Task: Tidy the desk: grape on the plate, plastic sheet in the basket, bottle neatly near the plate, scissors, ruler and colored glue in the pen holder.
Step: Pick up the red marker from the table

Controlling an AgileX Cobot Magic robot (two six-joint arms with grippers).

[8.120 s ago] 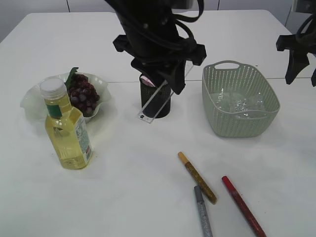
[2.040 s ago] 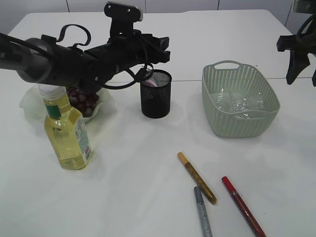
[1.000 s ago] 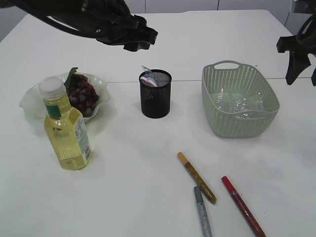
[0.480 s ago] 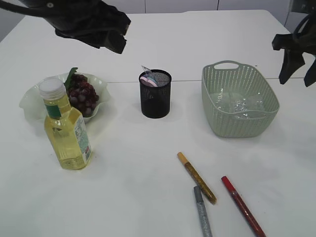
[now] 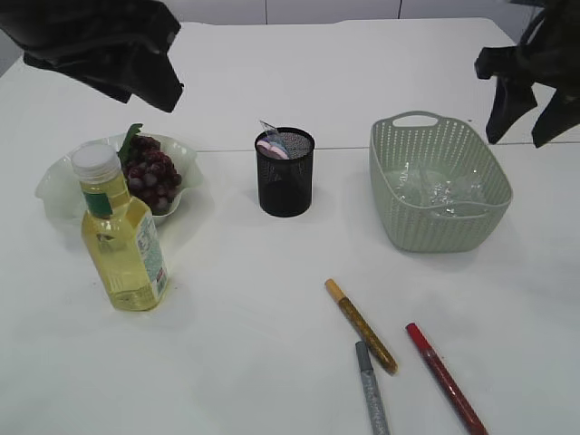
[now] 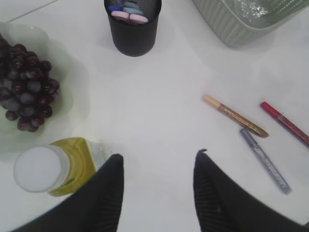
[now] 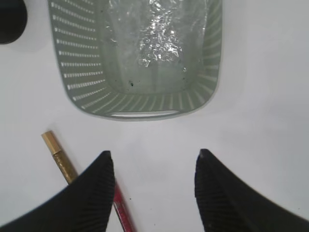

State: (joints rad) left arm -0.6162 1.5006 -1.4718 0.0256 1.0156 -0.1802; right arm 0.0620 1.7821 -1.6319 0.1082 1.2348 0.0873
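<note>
A white table is shown. At far left, the left gripper (image 6: 157,169) is held high above the bottle (image 5: 120,237), jaws half apart, nothing gripped. Grapes (image 5: 149,172) are seen on the plate (image 5: 54,186) behind it. At centre, scissors handles are visible in the pen holder (image 5: 285,177). Crumpled plastic (image 5: 435,192) lies in the basket (image 5: 439,231). Three glue pens (image 5: 362,326) lie close together in front; two could be nudged or pinched at once. The right gripper (image 7: 152,183) hangs above, half open, empty.
</note>
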